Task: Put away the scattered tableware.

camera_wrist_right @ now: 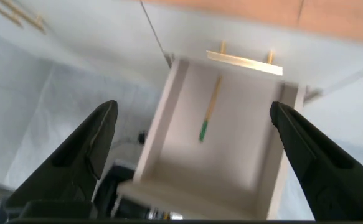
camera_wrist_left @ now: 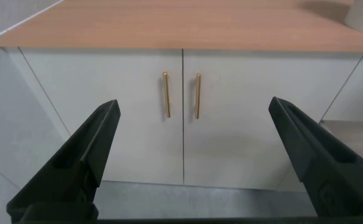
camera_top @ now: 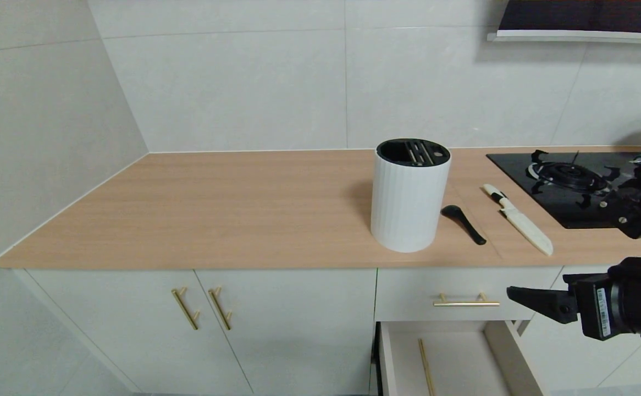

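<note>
**Right arm empty over open drawer; spoon and knife out on desk**

Right gripper [camera_wrist_right: 192, 111] hangs over the open drawer [camera_top: 497, 352], fingers spread, holding nothing. One chopstick [camera_wrist_right: 210, 109] lies inside. Left gripper [camera_wrist_left: 193, 102] faces the cabinet doors [camera_wrist_left: 119, 118] at left, fingers released and empty. The black spoon [camera_top: 462, 222] lies on the desk [camera_top: 216, 209] just right of the white holder [camera_top: 408, 198], and the white knife [camera_top: 518, 219] lies between spoon and stove [camera_top: 568, 181]. Likely step: fetch the next piece. Clear the desk's near edge first, then drop straight down across the spoon's thin handle, keeping off the holder. Take the knife by its far-end handle.
</note>
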### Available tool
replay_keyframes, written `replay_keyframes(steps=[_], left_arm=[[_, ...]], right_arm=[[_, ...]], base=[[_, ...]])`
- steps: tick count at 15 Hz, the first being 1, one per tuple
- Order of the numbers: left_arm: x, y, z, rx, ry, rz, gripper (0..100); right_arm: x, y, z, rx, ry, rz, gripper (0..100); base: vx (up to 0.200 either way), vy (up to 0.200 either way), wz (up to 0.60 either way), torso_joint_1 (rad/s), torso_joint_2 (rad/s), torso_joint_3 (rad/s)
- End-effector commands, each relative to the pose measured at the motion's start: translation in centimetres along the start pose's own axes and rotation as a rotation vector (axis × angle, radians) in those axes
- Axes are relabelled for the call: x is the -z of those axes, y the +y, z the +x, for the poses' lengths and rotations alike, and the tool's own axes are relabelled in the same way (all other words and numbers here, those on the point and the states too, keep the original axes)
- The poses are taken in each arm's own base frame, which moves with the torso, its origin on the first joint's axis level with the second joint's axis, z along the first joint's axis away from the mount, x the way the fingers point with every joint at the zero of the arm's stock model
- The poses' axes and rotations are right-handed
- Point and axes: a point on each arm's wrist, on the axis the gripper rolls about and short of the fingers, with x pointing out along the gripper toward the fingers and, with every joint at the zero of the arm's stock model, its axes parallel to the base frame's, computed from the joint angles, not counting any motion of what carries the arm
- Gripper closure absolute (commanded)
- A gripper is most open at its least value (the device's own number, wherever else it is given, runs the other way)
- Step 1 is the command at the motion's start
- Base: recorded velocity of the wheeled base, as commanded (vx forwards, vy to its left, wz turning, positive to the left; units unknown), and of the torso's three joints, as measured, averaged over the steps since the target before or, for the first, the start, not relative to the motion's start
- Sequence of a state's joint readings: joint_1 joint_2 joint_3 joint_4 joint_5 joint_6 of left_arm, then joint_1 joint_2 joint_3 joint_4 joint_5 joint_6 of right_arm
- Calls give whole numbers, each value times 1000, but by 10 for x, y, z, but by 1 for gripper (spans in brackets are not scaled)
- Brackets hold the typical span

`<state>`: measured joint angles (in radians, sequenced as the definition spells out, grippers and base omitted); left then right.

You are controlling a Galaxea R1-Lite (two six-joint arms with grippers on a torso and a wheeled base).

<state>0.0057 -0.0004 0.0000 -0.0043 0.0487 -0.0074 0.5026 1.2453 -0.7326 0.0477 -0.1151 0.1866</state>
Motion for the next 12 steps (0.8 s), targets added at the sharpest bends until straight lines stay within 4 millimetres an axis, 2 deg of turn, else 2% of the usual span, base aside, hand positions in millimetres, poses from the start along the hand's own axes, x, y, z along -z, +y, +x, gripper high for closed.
replay_keyframes(steps=[1, 2, 3, 6, 8, 11, 12], left_arm=[[0, 0, 0, -1, 0, 0, 0], [0, 0, 0, -1, 0, 0, 0], [0, 0, 0, -1, 0, 0, 0], [0, 0, 0, -1, 0, 0, 0], [0, 0, 0, -1, 0, 0, 0], [0, 0, 0, -1, 0, 0, 0], [0, 0, 0, -1, 0, 0, 0]], right_arm=[[-27, -10, 38, 61, -11, 26, 0], [-37, -16, 50, 69, -21, 19, 0], [-54, -32, 80, 39, -19, 0, 0], [-65, -76, 142, 102, -39, -44, 0], [-61, -100, 176, 142, -75, -62, 0], [-43, -111, 209, 141, -49, -56, 0], [-41, -111, 215, 136, -52, -57, 0]], base=[[0, 0, 0, 0, 0, 0], [0, 0, 0, 0, 0, 0], [0, 0, 0, 0, 0, 0], [0, 0, 0, 0, 0, 0], [0, 0, 0, 0, 0, 0], [0, 0, 0, 0, 0, 0], [0, 0, 0, 0, 0, 0]])
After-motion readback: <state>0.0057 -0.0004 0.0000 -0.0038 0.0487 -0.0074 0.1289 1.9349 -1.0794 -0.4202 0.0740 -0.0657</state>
